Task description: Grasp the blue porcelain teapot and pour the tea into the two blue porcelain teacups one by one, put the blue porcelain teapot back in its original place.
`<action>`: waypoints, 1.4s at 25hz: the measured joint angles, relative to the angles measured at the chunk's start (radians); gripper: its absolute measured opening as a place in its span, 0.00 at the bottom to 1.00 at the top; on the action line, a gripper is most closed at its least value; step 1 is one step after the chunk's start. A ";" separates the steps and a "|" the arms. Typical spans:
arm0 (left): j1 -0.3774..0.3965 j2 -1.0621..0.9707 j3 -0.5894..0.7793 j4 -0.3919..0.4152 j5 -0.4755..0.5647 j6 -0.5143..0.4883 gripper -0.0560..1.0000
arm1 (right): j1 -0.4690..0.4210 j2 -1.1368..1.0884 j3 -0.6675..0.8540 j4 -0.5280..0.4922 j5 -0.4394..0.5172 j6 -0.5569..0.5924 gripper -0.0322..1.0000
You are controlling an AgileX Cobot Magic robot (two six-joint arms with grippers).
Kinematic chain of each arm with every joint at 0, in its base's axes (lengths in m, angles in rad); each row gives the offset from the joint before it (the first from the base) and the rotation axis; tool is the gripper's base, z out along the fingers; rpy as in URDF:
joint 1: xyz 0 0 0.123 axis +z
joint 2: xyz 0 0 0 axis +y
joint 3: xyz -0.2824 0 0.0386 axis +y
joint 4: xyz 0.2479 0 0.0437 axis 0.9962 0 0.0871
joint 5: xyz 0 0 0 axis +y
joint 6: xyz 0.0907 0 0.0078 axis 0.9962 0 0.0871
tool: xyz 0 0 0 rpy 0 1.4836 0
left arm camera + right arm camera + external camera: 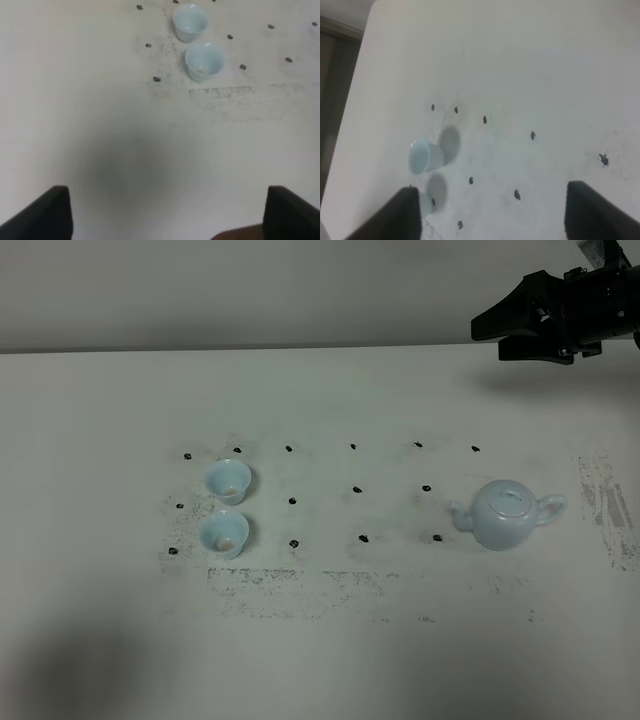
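White tabletop (320, 660), gridded with black dot markers (357, 488).
1. My left gripper (165, 205): splayed, empty, moving above the near left corner.
2. Far teacup (229, 480), near teacup (224, 534): upright, just beside each other toward the left edge, mouths ready for tea.
3. Blue porcelain teapot (505, 515): toward the right edge, spout facing the cups, handle turned to my right arm.
4. My right gripper (490, 338): unclenched, empty, raised over the far right corner.

table (330, 390): white, scuffed | black dot marks (357, 489): grid | wall (250, 290): pale grey
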 joint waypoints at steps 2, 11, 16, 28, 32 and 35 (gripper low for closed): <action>-0.022 -0.069 0.036 0.032 0.017 -0.003 0.75 | 0.000 0.000 0.000 0.000 0.001 0.000 0.59; -0.028 -0.277 0.119 0.052 0.045 -0.003 0.71 | 0.000 0.000 0.000 -0.001 0.003 0.000 0.59; -0.029 -0.278 0.137 0.044 0.027 0.000 0.70 | 0.000 0.000 0.000 -0.016 0.004 0.000 0.59; -0.029 -0.278 0.146 0.042 0.017 0.001 0.70 | 0.000 -0.060 0.001 -0.055 0.018 0.000 0.59; -0.029 -0.278 0.146 0.042 0.017 0.001 0.70 | 0.005 -0.230 0.001 -0.201 -0.033 0.038 0.59; -0.029 -0.278 0.146 0.042 0.017 0.001 0.70 | 0.034 -0.370 0.000 -0.443 -0.120 0.144 0.59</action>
